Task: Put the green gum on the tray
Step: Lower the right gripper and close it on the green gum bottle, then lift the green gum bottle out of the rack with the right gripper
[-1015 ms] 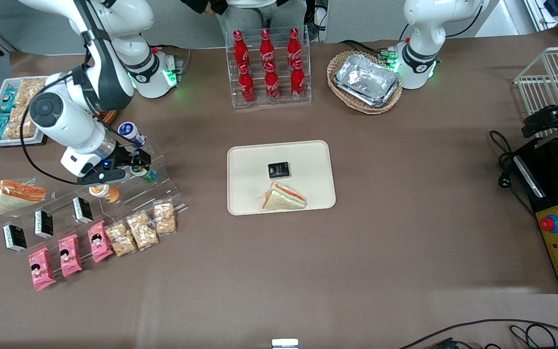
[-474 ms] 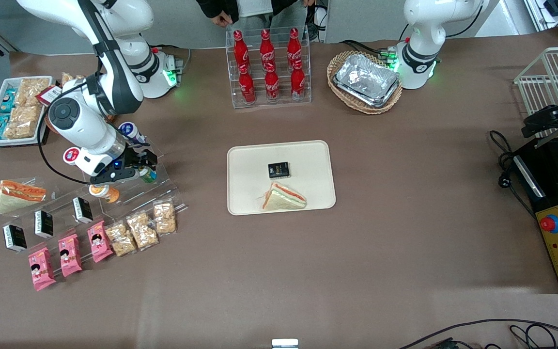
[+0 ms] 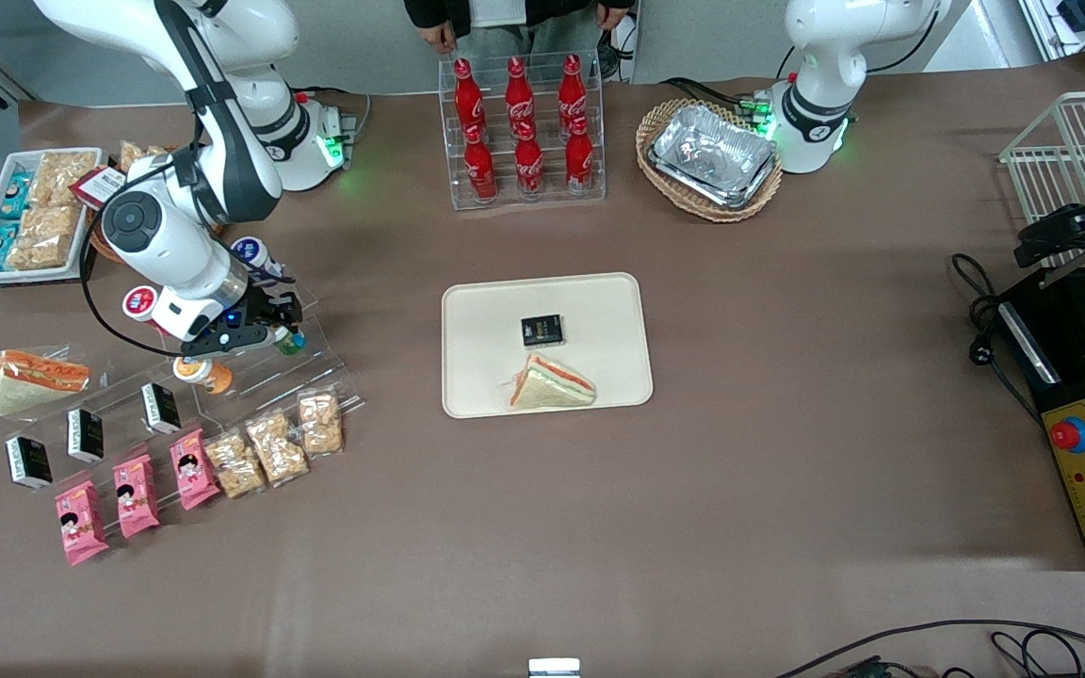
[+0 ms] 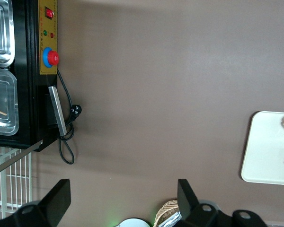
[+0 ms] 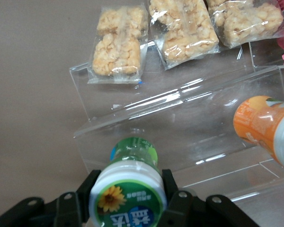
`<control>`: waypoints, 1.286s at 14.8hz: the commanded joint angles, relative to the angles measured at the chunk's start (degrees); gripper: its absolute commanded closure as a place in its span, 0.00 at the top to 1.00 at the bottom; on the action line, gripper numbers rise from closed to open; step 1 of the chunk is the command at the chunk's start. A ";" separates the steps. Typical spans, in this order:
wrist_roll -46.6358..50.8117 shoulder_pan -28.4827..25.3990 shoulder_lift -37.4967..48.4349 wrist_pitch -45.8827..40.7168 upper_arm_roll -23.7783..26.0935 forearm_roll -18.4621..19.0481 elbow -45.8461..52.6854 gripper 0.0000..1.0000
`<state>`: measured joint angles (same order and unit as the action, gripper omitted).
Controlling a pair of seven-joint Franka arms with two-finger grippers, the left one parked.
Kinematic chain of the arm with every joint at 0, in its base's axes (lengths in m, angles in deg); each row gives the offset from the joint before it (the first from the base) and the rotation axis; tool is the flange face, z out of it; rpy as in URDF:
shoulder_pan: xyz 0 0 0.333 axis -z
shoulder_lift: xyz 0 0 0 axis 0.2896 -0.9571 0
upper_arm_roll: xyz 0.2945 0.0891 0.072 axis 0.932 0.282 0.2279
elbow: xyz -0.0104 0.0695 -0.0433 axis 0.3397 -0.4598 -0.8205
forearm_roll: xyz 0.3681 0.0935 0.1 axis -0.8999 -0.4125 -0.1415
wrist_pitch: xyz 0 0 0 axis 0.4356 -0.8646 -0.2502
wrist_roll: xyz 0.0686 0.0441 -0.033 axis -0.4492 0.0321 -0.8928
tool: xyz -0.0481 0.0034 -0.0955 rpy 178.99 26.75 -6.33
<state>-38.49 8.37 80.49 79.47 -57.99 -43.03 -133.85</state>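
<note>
The green gum lies on a clear acrylic step stand toward the working arm's end of the table. In the right wrist view its white lid with the green flower label faces the camera. My right gripper sits at the gum, with its black fingers on both sides of the lid; the gripper is closing on it. The cream tray lies mid-table, apart from the stand, and holds a black packet and a sandwich. The tray's edge also shows in the left wrist view.
An orange gum bottle lies on the same stand, a blue one farther from the camera. Snack packets and pink packs lie nearer the camera. A cola rack and a basket of foil trays stand farther off.
The arm's wrist and elbow have swung to the right in the front view, uncovering a red-lidded bottle. The gripper stays at the green gum, which has not moved.
</note>
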 commanded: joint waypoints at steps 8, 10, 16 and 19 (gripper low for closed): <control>-2.73 0.12 6.43 -6.35 -0.13 0.20 3.42 0.31; -2.73 0.12 7.67 -17.40 -0.22 0.12 10.87 0.31; 3.74 -3.29 7.33 -42.32 0.49 -1.20 30.67 0.31; 17.70 -12.86 7.33 -43.57 0.40 -2.08 32.00 0.31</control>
<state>-32.47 3.82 89.54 37.94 -57.42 -44.07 -104.59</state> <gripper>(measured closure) 0.419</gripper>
